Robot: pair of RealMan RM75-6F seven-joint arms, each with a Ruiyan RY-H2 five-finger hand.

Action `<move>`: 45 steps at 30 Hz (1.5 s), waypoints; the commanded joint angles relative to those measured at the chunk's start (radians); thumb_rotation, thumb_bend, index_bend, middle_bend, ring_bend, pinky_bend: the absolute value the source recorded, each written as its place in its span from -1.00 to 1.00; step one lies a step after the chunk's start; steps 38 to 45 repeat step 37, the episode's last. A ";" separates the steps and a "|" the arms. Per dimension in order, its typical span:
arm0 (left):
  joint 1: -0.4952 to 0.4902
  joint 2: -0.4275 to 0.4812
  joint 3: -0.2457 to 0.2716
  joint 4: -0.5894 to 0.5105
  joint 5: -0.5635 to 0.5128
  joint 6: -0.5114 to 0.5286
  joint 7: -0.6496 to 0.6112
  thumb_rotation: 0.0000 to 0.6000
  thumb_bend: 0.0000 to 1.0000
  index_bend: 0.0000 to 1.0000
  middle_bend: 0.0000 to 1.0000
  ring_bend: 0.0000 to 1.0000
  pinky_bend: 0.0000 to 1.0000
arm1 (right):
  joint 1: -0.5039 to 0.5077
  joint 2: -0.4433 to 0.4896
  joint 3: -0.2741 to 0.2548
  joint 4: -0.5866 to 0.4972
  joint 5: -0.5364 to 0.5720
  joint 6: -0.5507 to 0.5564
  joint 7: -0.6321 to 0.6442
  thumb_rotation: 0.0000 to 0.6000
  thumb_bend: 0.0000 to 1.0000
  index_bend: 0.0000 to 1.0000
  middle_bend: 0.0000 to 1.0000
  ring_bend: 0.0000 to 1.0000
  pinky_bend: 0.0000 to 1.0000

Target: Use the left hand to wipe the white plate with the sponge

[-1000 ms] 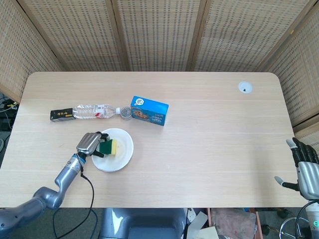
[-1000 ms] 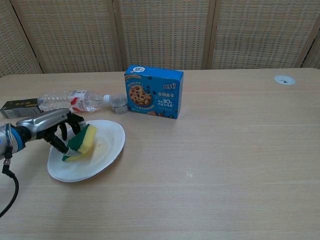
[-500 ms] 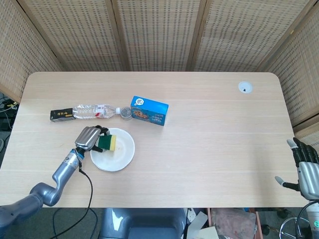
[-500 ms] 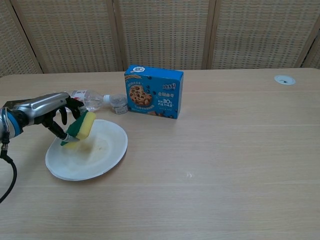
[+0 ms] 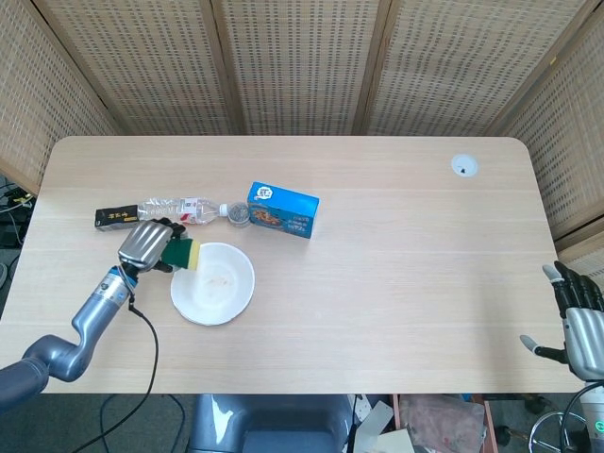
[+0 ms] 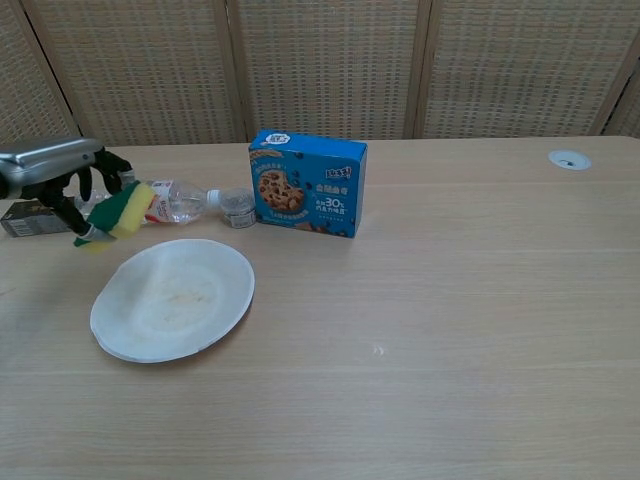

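- Now, starting farthest left of the white plate [image 6: 170, 300], a small dark box [image 5: 117, 218] is lying flat on the table [image 5: 406, 245], with a clear water bottle [image 5: 179, 210] lying on its side just beside it, its cap pointing toward the blue cookie box [image 6: 307, 184].
- Next, the left hand [image 5: 144, 243] is grasping the sponge [image 6: 118, 212], yellow and green, above the table just off the plate's far-left rim and in front of the bottle.
- Then the white plate is sitting bare on the table, showing a faint brownish smear near its middle.
- Beyond the plate, the blue cookie box is standing upright, a small round clear tub standing between it and the bottle.
- Finally, far right of the plate, the right hand [image 5: 578, 321] is hanging off the table's edge, fingers apart and grasping nothing.
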 commanded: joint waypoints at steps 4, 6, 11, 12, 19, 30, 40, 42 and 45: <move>0.035 -0.013 0.003 0.124 -0.150 -0.151 0.106 1.00 -0.17 0.22 -0.09 -0.29 -0.14 | -0.003 0.002 -0.004 -0.010 -0.009 0.006 -0.009 1.00 -1.00 -1.00 -1.00 -1.00 -1.00; 0.037 -0.026 0.001 0.144 -0.158 -0.163 0.101 1.00 -0.32 0.04 -0.24 -0.31 -0.20 | -0.003 0.002 -0.004 -0.011 -0.008 0.006 -0.012 1.00 -1.00 -1.00 -1.00 -1.00 -1.00; 0.038 -0.025 -0.008 0.141 -0.197 -0.219 0.096 1.00 -1.00 -0.88 -0.95 -0.87 -0.64 | -0.002 0.000 -0.004 -0.013 -0.008 0.006 -0.019 1.00 -1.00 -1.00 -1.00 -1.00 -1.00; 0.038 -0.015 -0.013 0.124 -0.212 -0.234 0.101 1.00 -1.00 -0.98 -1.00 -0.97 -0.77 | -0.002 -0.001 -0.004 -0.013 -0.009 0.007 -0.021 1.00 -1.00 -1.00 -1.00 -1.00 -1.00; 0.079 0.096 -0.061 -0.078 -0.295 -0.188 0.112 1.00 -1.00 -1.00 -1.00 -1.00 -1.00 | -0.003 -0.001 -0.003 -0.009 -0.008 0.009 -0.017 1.00 -1.00 -1.00 -1.00 -1.00 -1.00; 0.353 0.336 -0.065 -0.651 -0.250 0.377 0.250 1.00 -1.00 -1.00 -1.00 -1.00 -1.00 | -0.009 0.002 -0.001 0.005 -0.023 0.027 0.016 1.00 -1.00 -1.00 -1.00 -1.00 -1.00; 0.465 0.389 -0.012 -0.840 -0.213 0.589 0.447 1.00 -1.00 -1.00 -1.00 -1.00 -1.00 | -0.018 0.001 0.001 0.023 -0.024 0.044 0.029 1.00 -1.00 -1.00 -1.00 -1.00 -1.00; 0.465 0.389 -0.012 -0.840 -0.213 0.589 0.447 1.00 -1.00 -1.00 -1.00 -1.00 -1.00 | -0.018 0.001 0.001 0.023 -0.024 0.044 0.029 1.00 -1.00 -1.00 -1.00 -1.00 -1.00; 0.465 0.389 -0.012 -0.840 -0.213 0.589 0.447 1.00 -1.00 -1.00 -1.00 -1.00 -1.00 | -0.018 0.001 0.001 0.023 -0.024 0.044 0.029 1.00 -1.00 -1.00 -1.00 -1.00 -1.00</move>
